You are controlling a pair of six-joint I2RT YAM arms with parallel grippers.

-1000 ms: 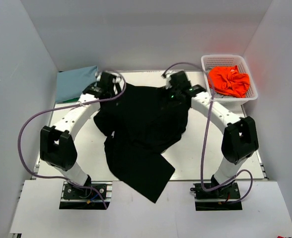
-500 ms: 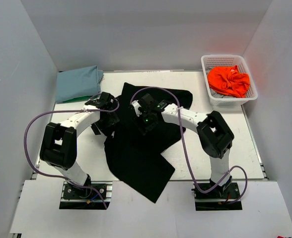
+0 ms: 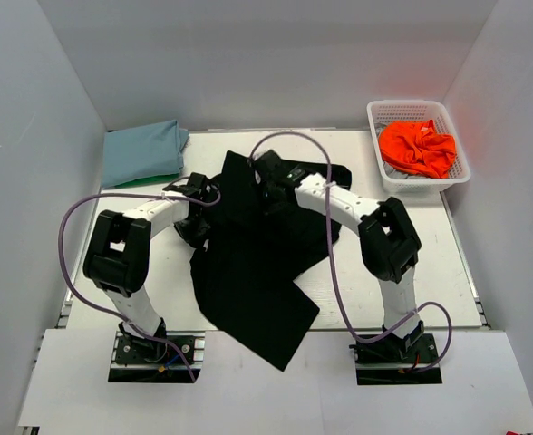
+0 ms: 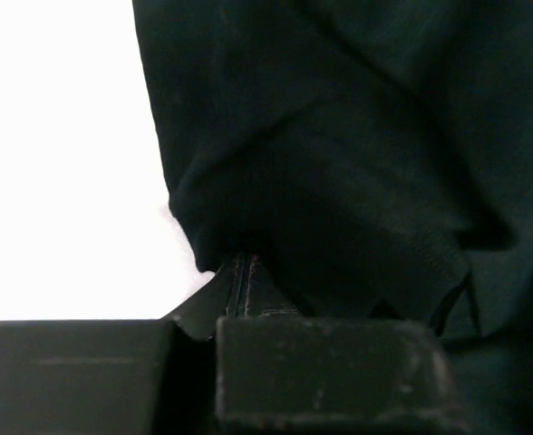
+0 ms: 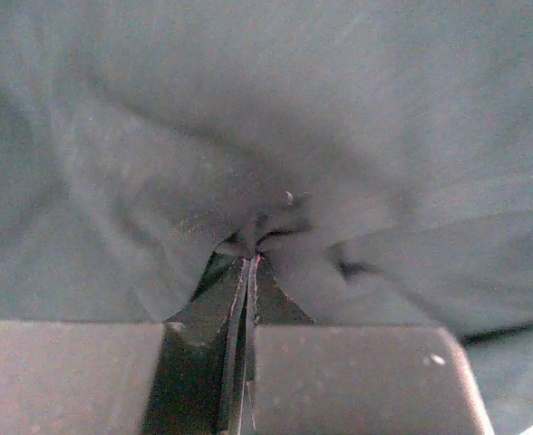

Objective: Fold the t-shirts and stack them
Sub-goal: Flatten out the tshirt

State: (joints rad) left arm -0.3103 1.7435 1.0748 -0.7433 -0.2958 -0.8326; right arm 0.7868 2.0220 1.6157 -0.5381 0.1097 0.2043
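A: Which step is in hand?

B: Folding the black t-shirt (image 3: 248, 281), I'd judge. It lies rumpled across the middle of the desk (image 3: 411, 272), and its lower part hangs over the near edge.

A: And the end effectors?

B: Both are clenched on it. The left end effector (image 4: 246, 263) pinches a fold at the shirt's left edge. The right end effector (image 5: 248, 258) nips a bunch of cloth nearer the far edge.

A: What does the next move call for?

B: Probably lifting and drawing the 2 pinches apart to spread the cloth flat. Thin fabric could slip free.

A: Any containers?

B: There is 1, a white mesh basket (image 3: 457, 177) at the far right corner, holding a crumpled orange t-shirt (image 3: 418, 148). At the far left corner a folded light blue t-shirt (image 3: 140, 152) lies on a green t-shirt (image 3: 149, 179), of which only an edge shows.
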